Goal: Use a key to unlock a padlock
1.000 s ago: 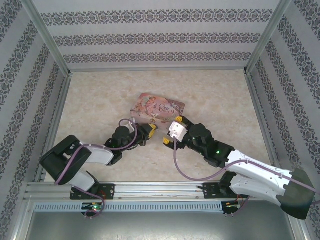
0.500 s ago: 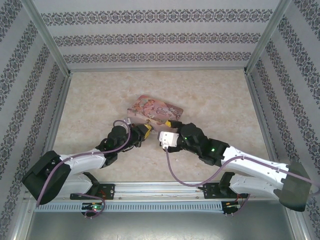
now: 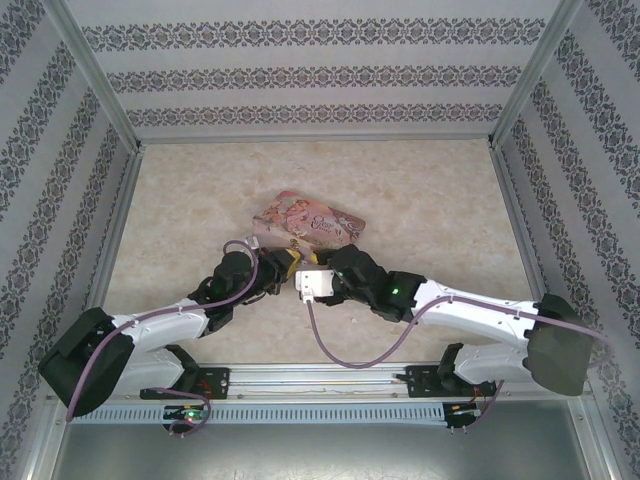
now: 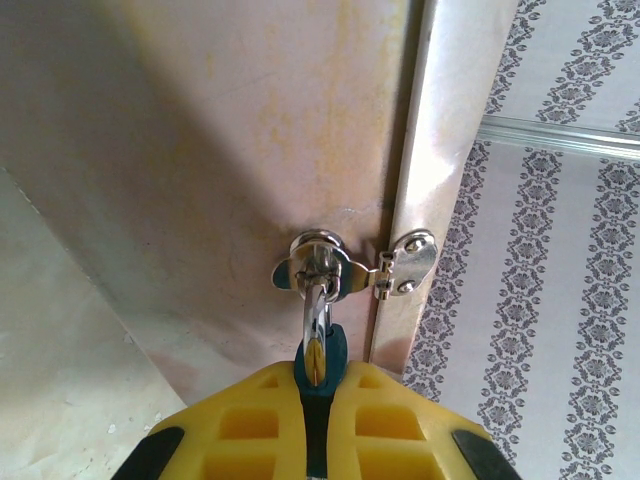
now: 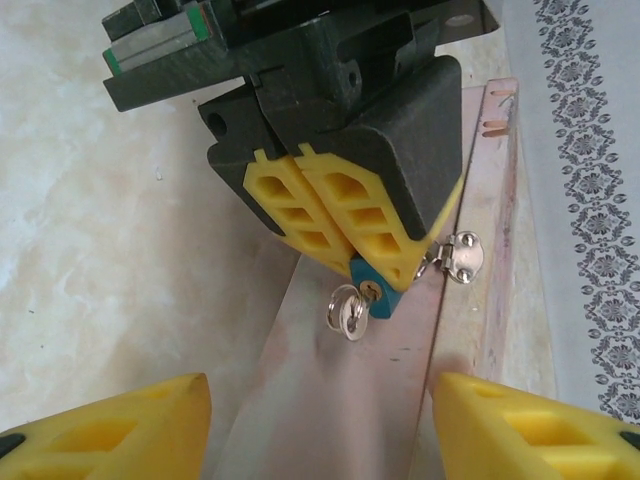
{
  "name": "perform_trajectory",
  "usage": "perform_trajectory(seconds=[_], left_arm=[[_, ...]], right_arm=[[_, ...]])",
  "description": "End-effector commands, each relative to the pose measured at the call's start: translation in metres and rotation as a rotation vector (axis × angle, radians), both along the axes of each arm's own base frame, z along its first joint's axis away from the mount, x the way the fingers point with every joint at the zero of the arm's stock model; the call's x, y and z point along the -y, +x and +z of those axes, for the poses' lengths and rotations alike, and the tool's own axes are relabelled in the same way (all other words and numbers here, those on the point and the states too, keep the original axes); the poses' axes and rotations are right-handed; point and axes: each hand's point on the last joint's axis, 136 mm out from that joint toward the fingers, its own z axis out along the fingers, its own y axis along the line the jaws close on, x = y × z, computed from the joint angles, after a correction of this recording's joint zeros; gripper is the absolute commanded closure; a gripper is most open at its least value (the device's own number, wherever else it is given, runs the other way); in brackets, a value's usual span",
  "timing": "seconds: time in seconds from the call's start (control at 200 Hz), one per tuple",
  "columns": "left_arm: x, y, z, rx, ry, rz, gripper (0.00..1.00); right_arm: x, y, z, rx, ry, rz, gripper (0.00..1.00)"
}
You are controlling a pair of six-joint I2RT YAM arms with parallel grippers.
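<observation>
In front of the pink tin (image 3: 310,215), mid-table (image 3: 430,200): the padlock (image 5: 373,297) is clamped in the left pincer (image 5: 375,265). Its yellow fingers (image 4: 250,425) are pressed together on the blue body, and the keyhole end and the shackle poke out of the grip. It sits just beside the tin's silver hasp (image 5: 462,255); whether the shackle is threaded through the hasp cannot be told.

The key (image 5: 350,315) appears seated in the keyhole, with its bow and a small ring (image 4: 318,252) sticking out free.

Handling, as a judgement:
- The lock is tiny, light and rigid, with a smooth body, so it is likely to twist in the grip if torque goes in off-axis.
- The key is thin, stiff metal and easy to knock sideways or bend.
- The best hold is flat across the bow, close to the lock and not on the loose ring, then turn about the shaft's own line.

The right pincer (image 5: 320,400) has its fingers (image 5: 110,430) spread well apart either side of the key, holding nothing and touching nothing. The key hangs in the gap ahead of them, in front of the tin's front wall.
</observation>
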Motion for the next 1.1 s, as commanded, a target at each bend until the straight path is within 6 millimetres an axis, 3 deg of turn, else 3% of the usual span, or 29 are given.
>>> perform_trajectory(seconds=[0.0,0.45,1.094], left_arm=[[0.005,0.005,0.035,0.089,-0.041,0.007,1.00],[0.006,0.004,0.035,0.094,-0.048,0.002,1.00],[0.006,0.004,0.037,0.098,-0.063,0.000,1.00]], right_arm=[[-0.014,0.004,0.014,0.021,0.039,0.011,0.44],[-0.024,0.020,0.006,0.046,0.019,-0.038,0.64],[-0.030,0.034,-0.002,0.064,0.033,-0.095,0.81]])
